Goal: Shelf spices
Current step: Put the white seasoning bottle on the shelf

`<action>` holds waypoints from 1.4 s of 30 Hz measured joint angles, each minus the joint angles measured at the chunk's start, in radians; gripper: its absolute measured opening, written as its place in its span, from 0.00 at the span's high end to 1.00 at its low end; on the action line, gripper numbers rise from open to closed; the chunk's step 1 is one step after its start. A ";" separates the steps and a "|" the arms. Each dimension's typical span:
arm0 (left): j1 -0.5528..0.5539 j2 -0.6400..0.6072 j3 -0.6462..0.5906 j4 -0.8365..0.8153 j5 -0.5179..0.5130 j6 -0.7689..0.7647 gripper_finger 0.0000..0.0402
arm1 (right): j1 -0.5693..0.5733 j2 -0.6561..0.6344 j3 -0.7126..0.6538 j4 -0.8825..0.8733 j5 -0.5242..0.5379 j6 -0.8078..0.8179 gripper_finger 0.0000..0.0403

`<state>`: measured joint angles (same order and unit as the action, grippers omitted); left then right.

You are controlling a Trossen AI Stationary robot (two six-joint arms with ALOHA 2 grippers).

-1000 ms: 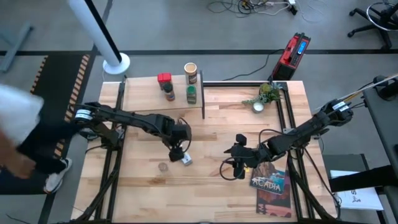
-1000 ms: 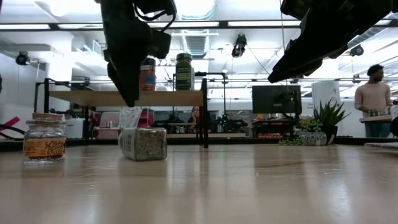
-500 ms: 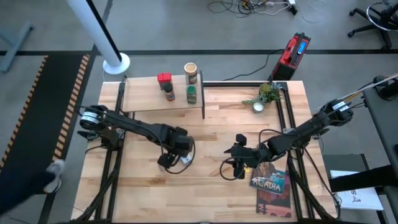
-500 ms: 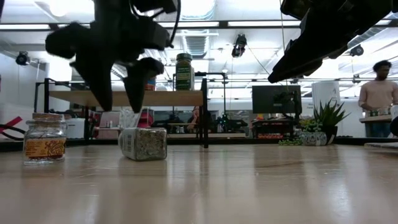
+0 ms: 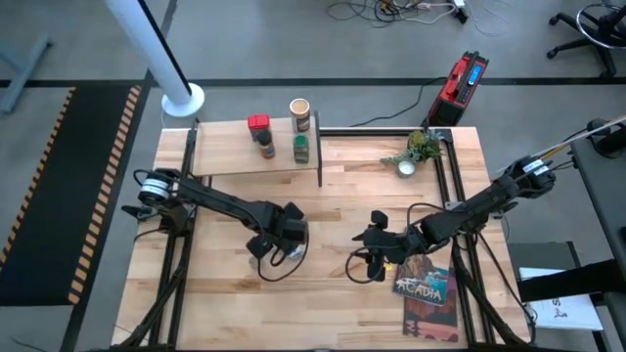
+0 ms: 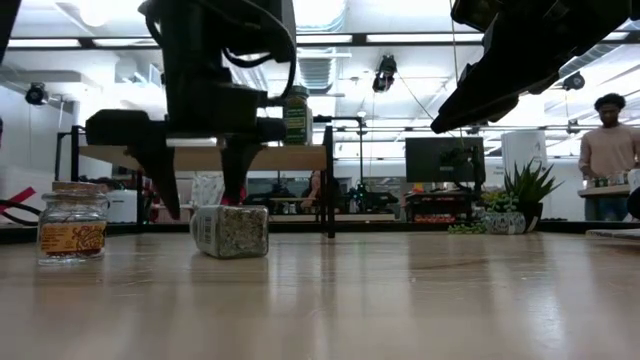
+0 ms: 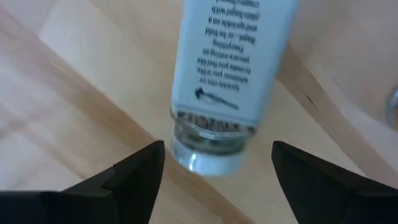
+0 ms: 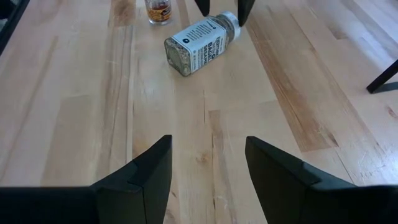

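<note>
White-capped clear jar (image 8: pixel 201 42) lies on its side on the tabletop (image 5: pixel 333 210), cap end between the spread fingers of the left gripper (image 6: pixel 198 208), which is not closed on it. Small corked jar (image 6: pixel 71 223) stands just beside. Four spice containers stand on the shelf (image 5: pixel 230 154): red-capped (image 5: pixel 259 125), black-capped, green (image 5: pixel 301 148), tan-topped (image 5: pixel 299 110). Right gripper (image 8: pixel 205 171) hovers near the "Acadia" book (image 5: pixel 427 288), fingers apart, empty.

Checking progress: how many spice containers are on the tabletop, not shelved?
2: a white-capped clear jar lying sideways under the open left tool; a cork-topped glass jar upright nearby. Others may be hidden.
</note>
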<state>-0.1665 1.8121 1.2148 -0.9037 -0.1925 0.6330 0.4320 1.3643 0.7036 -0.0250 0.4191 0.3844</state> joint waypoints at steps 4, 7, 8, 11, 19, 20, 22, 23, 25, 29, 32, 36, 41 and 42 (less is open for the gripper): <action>0.003 0.026 0.000 0.042 0.000 0.002 0.31 | 0.000 0.000 0.000 0.000 0.000 0.000 0.55; 0.004 0.043 0.000 0.060 0.000 0.005 0.32 | 0.000 0.000 -0.001 0.000 0.000 0.001 0.55; 0.004 0.047 0.000 0.062 0.000 0.007 0.32 | 0.000 0.000 -0.001 0.000 0.000 0.001 0.55; 0.005 0.053 0.000 0.065 0.000 0.010 0.33 | 0.000 0.000 -0.001 0.000 0.000 0.001 0.55; 0.005 0.055 0.000 0.066 -0.009 0.010 0.39 | 0.000 0.000 -0.001 0.000 0.000 0.001 0.55; 0.005 0.055 0.000 0.066 -0.011 0.010 0.41 | 0.000 0.000 -0.001 0.000 0.000 0.001 0.55; 0.005 0.055 0.000 0.066 -0.035 0.010 0.44 | 0.000 0.000 -0.001 0.000 0.000 0.001 0.55; 0.005 0.055 0.000 0.066 -0.048 0.010 0.46 | 0.000 0.000 -0.001 0.000 0.000 0.001 0.55; 0.005 0.055 0.000 0.066 -0.081 0.010 0.50 | 0.000 0.000 -0.001 0.000 0.000 0.001 0.55; 0.005 0.055 0.000 0.065 -0.137 0.010 0.55 | 0.000 0.000 -0.001 0.000 0.000 0.001 0.55; 0.006 0.053 0.001 0.065 -0.156 0.010 0.55 | 0.000 0.000 -0.001 0.000 0.000 0.010 0.55; 0.005 0.048 0.026 0.037 -0.237 0.012 0.53 | -0.005 0.000 -0.001 0.014 0.008 0.058 0.55; 0.003 0.042 0.105 -0.012 -0.339 0.013 0.54 | -0.040 0.000 -0.006 0.107 0.054 0.160 0.55; 0.001 0.041 0.125 -0.021 -0.362 0.013 0.55 | -0.050 0.000 -0.011 0.137 0.054 0.169 0.55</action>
<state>-0.1656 1.8532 1.3399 -0.9242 -0.5545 0.6461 0.3820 1.3640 0.6929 0.1120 0.4733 0.5530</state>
